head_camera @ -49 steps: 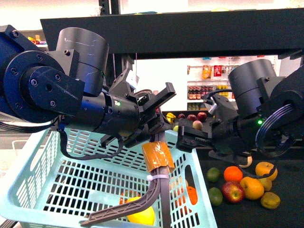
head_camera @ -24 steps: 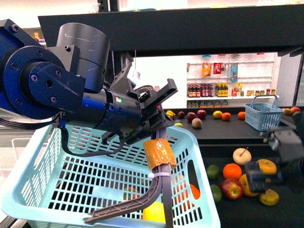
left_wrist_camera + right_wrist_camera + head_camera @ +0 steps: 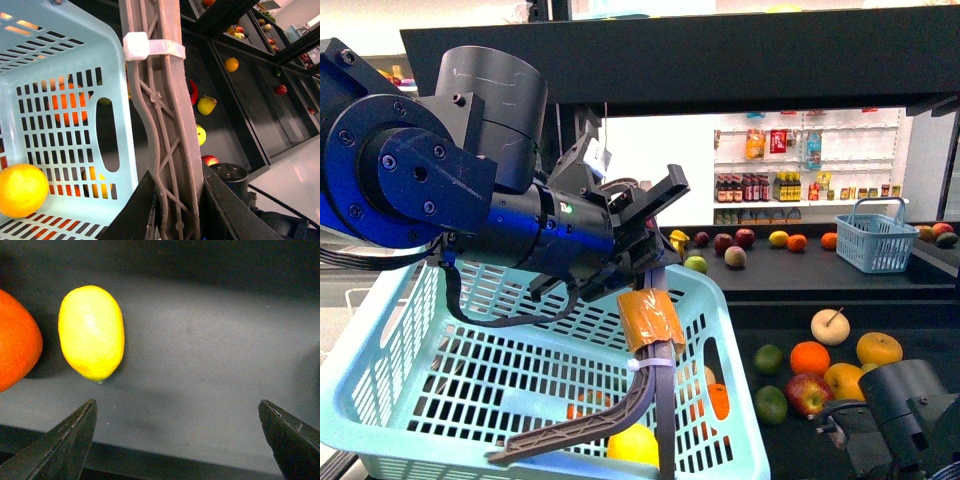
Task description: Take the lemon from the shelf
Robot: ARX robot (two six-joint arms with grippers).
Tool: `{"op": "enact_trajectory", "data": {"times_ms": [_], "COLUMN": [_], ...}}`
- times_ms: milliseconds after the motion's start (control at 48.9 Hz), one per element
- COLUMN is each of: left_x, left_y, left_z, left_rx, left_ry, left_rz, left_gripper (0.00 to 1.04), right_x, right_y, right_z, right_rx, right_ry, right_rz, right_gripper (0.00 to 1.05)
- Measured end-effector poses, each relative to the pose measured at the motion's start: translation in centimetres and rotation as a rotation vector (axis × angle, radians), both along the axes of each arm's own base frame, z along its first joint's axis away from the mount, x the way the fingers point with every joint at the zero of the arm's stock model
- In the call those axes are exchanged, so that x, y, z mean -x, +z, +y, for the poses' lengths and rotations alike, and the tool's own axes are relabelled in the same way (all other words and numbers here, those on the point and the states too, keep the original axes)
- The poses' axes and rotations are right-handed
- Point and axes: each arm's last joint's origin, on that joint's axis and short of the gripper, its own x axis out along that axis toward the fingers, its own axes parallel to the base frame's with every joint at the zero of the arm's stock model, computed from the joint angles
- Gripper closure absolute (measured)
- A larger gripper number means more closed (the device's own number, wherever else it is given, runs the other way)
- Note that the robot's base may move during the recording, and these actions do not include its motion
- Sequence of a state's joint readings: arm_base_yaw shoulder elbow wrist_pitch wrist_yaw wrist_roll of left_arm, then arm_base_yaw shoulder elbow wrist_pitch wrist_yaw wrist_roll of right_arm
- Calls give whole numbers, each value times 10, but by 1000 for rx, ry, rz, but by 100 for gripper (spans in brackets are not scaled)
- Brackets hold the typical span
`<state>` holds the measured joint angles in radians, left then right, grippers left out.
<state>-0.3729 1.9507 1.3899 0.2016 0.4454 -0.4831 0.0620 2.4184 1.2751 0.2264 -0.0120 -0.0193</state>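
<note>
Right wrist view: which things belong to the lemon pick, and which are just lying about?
Job: lemon; shelf it lies on; right end effector, open.
Lying about: orange beside the lemon; red apple in the front view; light blue basket, its handle clamped in the left end effector.

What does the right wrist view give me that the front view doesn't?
Right wrist only: the lemon lying on the shelf beside an orange, just ahead of the open right gripper, untouched. Front only: the left gripper shut on the handle of the basket. Both: the black shelf.
</note>
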Motion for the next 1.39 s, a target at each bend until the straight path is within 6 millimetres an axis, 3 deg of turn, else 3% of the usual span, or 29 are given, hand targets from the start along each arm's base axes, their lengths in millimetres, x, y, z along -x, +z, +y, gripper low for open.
{"op": "enact_trajectory", "data": {"times_ms": [205, 491, 1146, 1392], "left_x": [0, 0, 0, 0], "left_y": [0, 0, 0, 0], "left_z": [0, 0, 0, 0], "left_rx": [1, 0, -2, -4], "left_ry": [-3, 0, 1, 3], "left_rz": [1, 0, -1, -3], "left_gripper": [87, 87, 87, 87], "right_x": [-22, -34, -58, -62], "right_y": [-24, -45, -62, -62], "right_z": [34, 58, 71, 73], "right_rx": [-17, -34, -6, -4], "right_ry": [56, 77, 60, 61], "right_rz": [21, 37, 23, 23], "right_gripper": [8, 8, 8, 39]}}
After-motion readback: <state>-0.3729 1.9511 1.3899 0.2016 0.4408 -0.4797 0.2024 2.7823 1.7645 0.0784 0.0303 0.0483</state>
